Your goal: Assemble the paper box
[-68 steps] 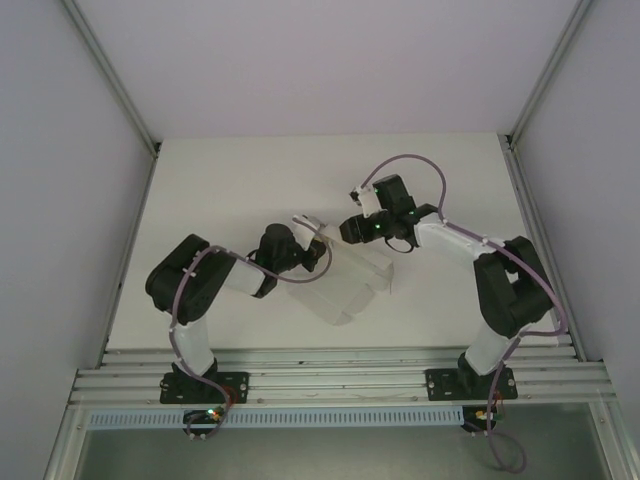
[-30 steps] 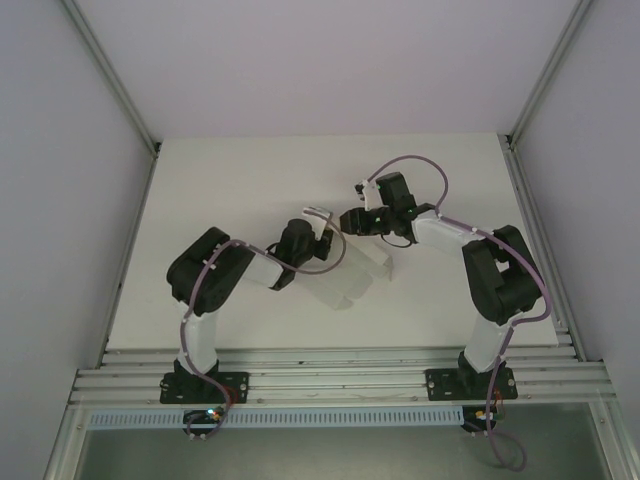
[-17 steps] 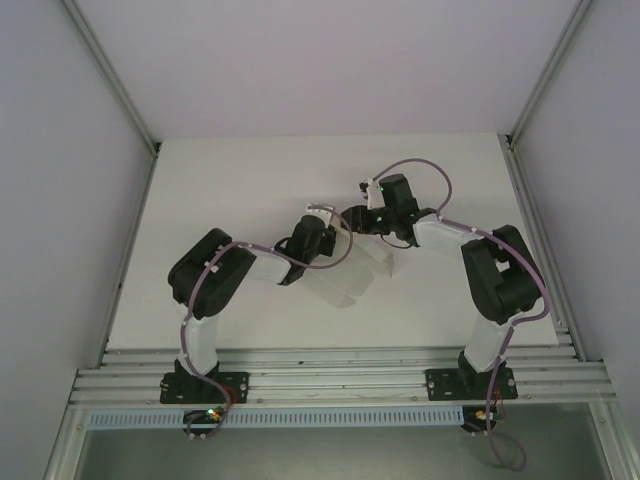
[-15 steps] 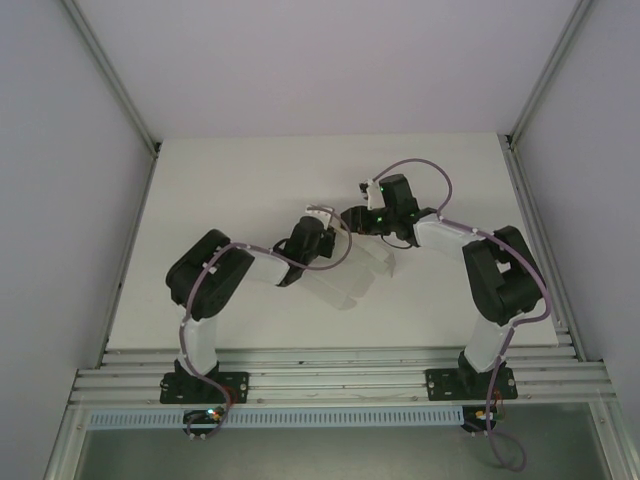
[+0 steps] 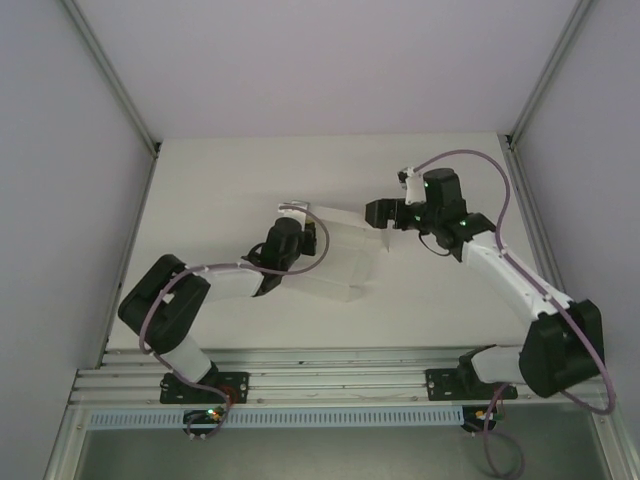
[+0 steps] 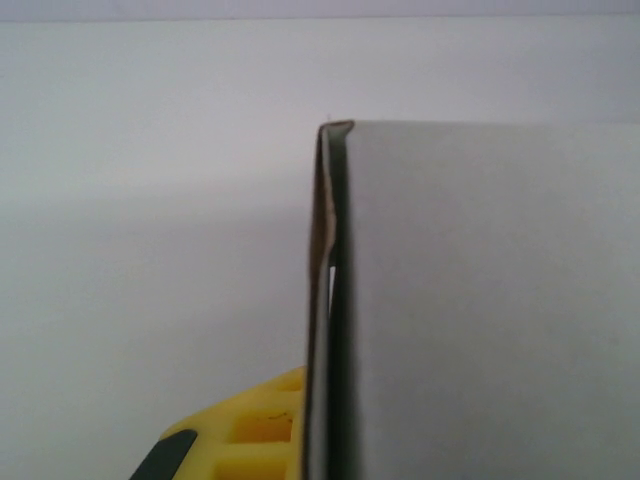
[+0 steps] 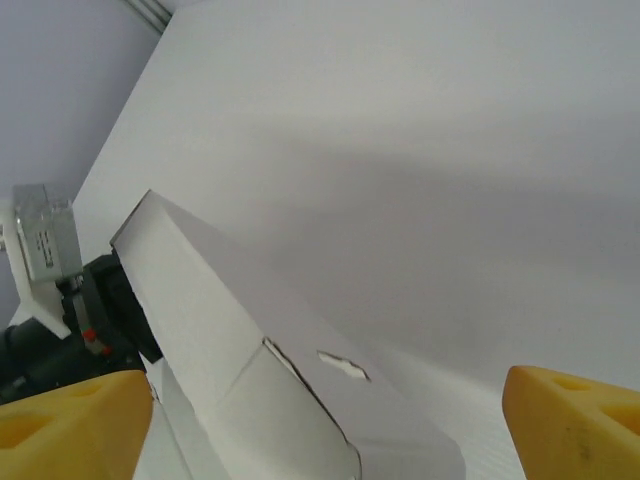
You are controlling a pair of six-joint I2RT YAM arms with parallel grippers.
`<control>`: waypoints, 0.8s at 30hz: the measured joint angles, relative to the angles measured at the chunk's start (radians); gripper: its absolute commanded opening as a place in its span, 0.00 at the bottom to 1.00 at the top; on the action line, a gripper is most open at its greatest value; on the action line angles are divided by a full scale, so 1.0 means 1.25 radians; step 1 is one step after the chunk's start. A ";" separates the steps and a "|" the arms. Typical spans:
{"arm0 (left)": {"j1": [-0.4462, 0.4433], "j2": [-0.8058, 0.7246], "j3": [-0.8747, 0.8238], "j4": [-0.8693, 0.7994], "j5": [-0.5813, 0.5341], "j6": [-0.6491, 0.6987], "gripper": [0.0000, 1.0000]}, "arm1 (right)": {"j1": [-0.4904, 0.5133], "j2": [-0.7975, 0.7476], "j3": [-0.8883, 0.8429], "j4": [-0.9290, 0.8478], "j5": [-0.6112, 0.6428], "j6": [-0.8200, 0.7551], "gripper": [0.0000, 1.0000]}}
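1. From above, the paper box (image 5: pixel 345 262) sits near the middle of the surface (image 5: pixel 230 170), white on white and only partly formed. The left arm (image 5: pixel 215 280) reaches to the box's left end, and the left jaws are right at that end. The right arm (image 5: pixel 500 265) stretches in from the right. The right jaws hang just beside the box's far right corner and appear not to touch it.

2. At the left wrist, a cardboard wall runs edge-on straight into the left jaws. One yellow pad (image 6: pixel 240 440) lies against its left face, and the other is hidden behind the panel. I judge these jaws are closed on that wall, holding the box.

3. At the right wrist, the two yellow pads (image 7: pixel 70 420) sit far apart at the bottom corners. These jaws are wide open with nothing in them. Beyond them the box tilts, its raised end at the left jaws. A flap seam and a small slot show on its panel.

4. The step looks like closing the loose end while the left side steadies the box. Next, the right jaws need to reach that flap and fold it gently, since thin card buckles.
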 measured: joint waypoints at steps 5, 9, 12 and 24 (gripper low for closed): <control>0.000 -0.013 -0.005 -0.018 0.002 -0.013 0.00 | 0.000 0.004 -0.034 -0.020 0.024 -0.018 0.94; -0.002 -0.019 -0.007 -0.028 0.003 -0.019 0.00 | 0.004 0.037 -0.050 -0.023 0.038 -0.023 0.95; -0.003 -0.019 -0.007 -0.038 0.012 -0.027 0.00 | 0.012 0.060 -0.062 -0.005 0.038 -0.021 0.98; 0.003 -0.010 -0.006 -0.056 0.011 -0.093 0.00 | 0.081 0.106 -0.110 0.199 0.132 0.065 1.00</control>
